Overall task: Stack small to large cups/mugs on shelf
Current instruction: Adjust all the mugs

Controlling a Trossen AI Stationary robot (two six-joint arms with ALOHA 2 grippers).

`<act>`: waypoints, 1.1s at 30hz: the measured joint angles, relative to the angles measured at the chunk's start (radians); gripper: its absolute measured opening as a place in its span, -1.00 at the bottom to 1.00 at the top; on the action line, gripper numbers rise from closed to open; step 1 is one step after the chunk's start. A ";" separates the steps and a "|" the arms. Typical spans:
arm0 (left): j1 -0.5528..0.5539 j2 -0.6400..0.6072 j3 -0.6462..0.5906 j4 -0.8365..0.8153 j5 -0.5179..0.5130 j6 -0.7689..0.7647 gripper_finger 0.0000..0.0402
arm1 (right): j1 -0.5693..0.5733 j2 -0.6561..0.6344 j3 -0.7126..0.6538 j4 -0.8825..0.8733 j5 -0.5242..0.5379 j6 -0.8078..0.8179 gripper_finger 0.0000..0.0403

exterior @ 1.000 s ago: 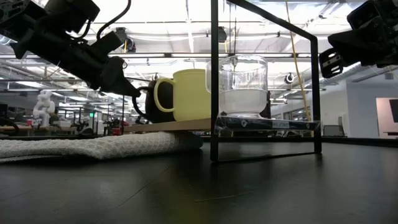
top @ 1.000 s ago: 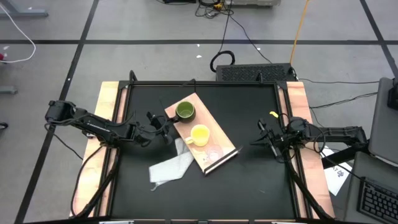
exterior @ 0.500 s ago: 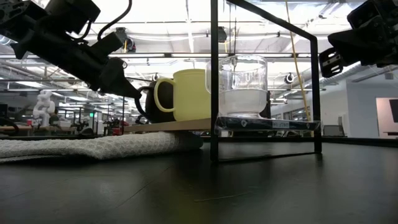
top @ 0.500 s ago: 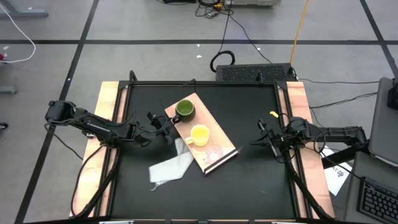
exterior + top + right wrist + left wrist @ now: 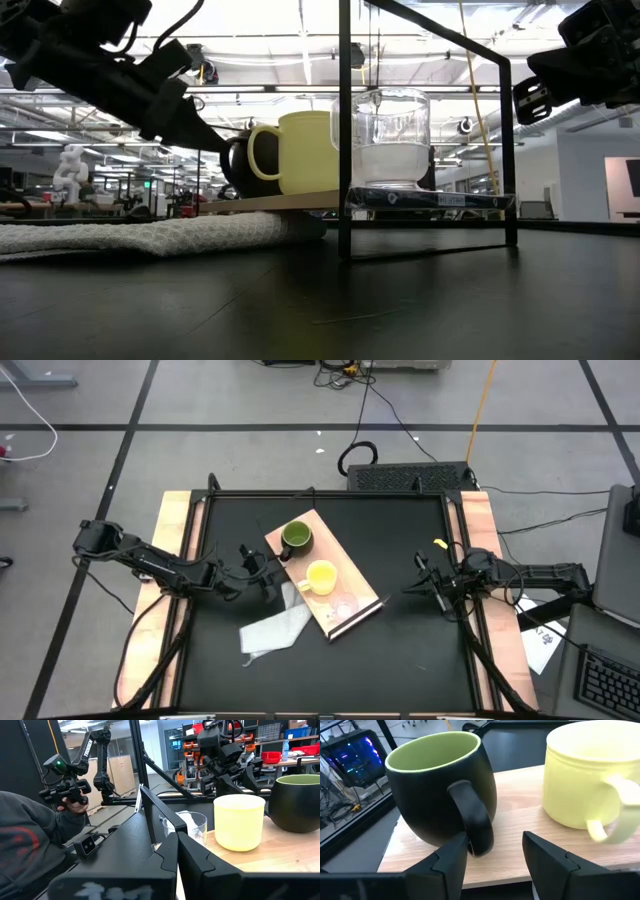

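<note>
The light-wood shelf (image 5: 325, 585) lies aslant mid-table, one edge over the white cloth (image 5: 272, 625). Three vessels stand on it in a row: a dark green mug (image 5: 297, 539), a yellow mug (image 5: 321, 576) and a clear cup (image 5: 345, 605). My left gripper (image 5: 492, 852) is open at the shelf's left edge. It slants down toward the dark mug's handle (image 5: 472, 820), whose lower end lies between the fingers, close to one of them. My right gripper (image 5: 412, 588) waits shut at the table's right side, clear of everything. My left gripper has one finger (image 5: 455, 852) close beside the lower end of the dark mug's handle (image 5: 479, 842). I cannot tell whether they touch. The other finger stands well clear of the handle. The mug stands upright on the shelf.
A black metal frame rims the table, and one of its posts (image 5: 345, 130) stands near the cups in the low view. Wooden strips (image 5: 170, 580) run along both sides. A person's sleeve (image 5: 30, 840) shows beyond the table in the right wrist view.
My left gripper has swung a little toward the table's near edge, drawing off from the dark mug. In the low view more of that mug now shows beside the fingers. The mugs, cup and shelf have kept their places.
</note>
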 joint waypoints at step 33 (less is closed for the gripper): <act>0.050 0.000 0.000 -0.059 -0.105 -0.095 0.00 | 0.000 0.000 0.000 0.000 0.000 0.000 -1.00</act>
